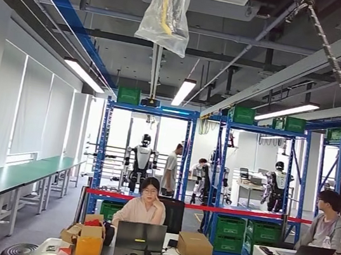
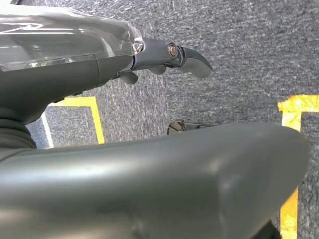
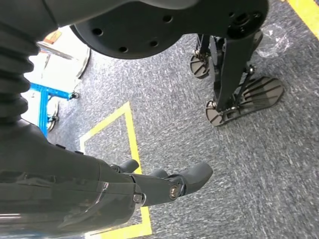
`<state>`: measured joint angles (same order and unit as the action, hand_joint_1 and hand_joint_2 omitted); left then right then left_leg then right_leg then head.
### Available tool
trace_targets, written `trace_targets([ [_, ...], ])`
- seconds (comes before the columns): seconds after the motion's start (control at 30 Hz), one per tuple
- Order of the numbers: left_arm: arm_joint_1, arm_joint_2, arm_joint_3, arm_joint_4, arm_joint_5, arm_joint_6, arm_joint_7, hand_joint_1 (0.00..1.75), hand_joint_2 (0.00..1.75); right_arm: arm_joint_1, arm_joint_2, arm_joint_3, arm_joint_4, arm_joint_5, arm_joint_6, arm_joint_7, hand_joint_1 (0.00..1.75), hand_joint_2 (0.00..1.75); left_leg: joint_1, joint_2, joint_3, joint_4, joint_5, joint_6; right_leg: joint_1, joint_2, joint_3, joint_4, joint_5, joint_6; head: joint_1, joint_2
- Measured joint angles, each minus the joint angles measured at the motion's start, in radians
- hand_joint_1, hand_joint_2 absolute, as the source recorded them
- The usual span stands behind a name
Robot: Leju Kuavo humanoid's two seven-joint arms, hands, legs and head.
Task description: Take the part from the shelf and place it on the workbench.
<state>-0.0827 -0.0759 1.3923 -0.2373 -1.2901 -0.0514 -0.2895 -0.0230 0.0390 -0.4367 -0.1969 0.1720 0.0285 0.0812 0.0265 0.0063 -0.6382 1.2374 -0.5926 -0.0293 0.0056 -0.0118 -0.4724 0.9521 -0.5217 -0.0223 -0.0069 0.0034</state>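
Note:
Blue shelving racks (image 1: 143, 162) carrying green crates (image 1: 229, 234) stand across the room ahead, beyond a red barrier tape (image 1: 224, 210). A long green-topped workbench (image 1: 1, 180) runs along the left wall. I cannot make out the part at this distance. My left hand (image 2: 150, 56) hangs beside my body over grey carpet, fingers stretched out and holding nothing. My right hand (image 3: 161, 185) hangs the same way, fingers extended and empty, above a yellow floor marking (image 3: 131, 134).
A person (image 1: 143, 205) sits at a desk with a laptop (image 1: 147, 234) and cardboard boxes (image 1: 194, 245) straight ahead. Another person (image 1: 329, 223) sits at the right. Other humanoid robots (image 1: 141, 160) stand among the racks. A plastic-wrapped bundle (image 1: 168, 12) hangs overhead.

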Motion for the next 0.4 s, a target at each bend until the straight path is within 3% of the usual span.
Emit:
trace_targets([
  [0.03, -0.001, 0.0, 0.001, 0.0, 0.002, -0.002, -0.002, 0.0, 1.75, 0.0, 0.0, -0.001, 0.0, 0.0, -0.001, 0.0, 0.0, 0.0, 0.006, 0.0, 0.036, -0.066, 0.032, -0.007, -0.001, 0.001, -0.006, 0.011, -0.004, 0.003, 0.0, 0.0],
  [0.07, -0.002, -0.002, 0.001, 0.0, 0.004, -0.003, -0.005, 0.0, 1.75, 0.0, -0.001, -0.003, 0.0, 0.0, -0.002, 0.0, 0.0, 0.0, 0.009, 0.0, 0.07, -0.13, 0.053, -0.013, -0.001, 0.001, -0.014, 0.024, -0.008, 0.007, 0.0, 0.0],
  [0.13, -0.005, -0.006, 0.002, 0.0, 0.009, -0.008, -0.011, 0.0, 1.75, -0.001, -0.002, -0.008, 0.0, 0.002, -0.002, 0.0, 0.0, 0.0, 0.011, 0.0, 0.104, -0.205, 0.068, -0.005, 0.002, 0.003, -0.031, 0.05, -0.018, 0.016, 0.0, 0.0],
  [0.2, -0.005, -0.011, 0.005, 0.0, 0.017, -0.012, -0.018, 0.0, 1.75, -0.002, -0.003, -0.012, 0.0, 0.008, -0.002, 0.0, 0.0, 0.0, 0.008, 0.0, 0.098, -0.208, 0.064, 0.01, 0.004, 0.005, -0.041, 0.059, -0.019, 0.022, -0.001, 0.0],
  [0.4, -0.007, -0.017, 0.016, 0.0, 0.033, -0.014, -0.031, 0.0, 1.75, -0.001, -0.005, -0.019, 0.0, 0.02, -0.002, -0.003, 0.0, 0.0, 0.003, 0.0, 0.094, -0.207, 0.068, 0.017, 0.0, 0.006, -0.042, 0.05, -0.011, 0.031, -0.001, 0.0],
])
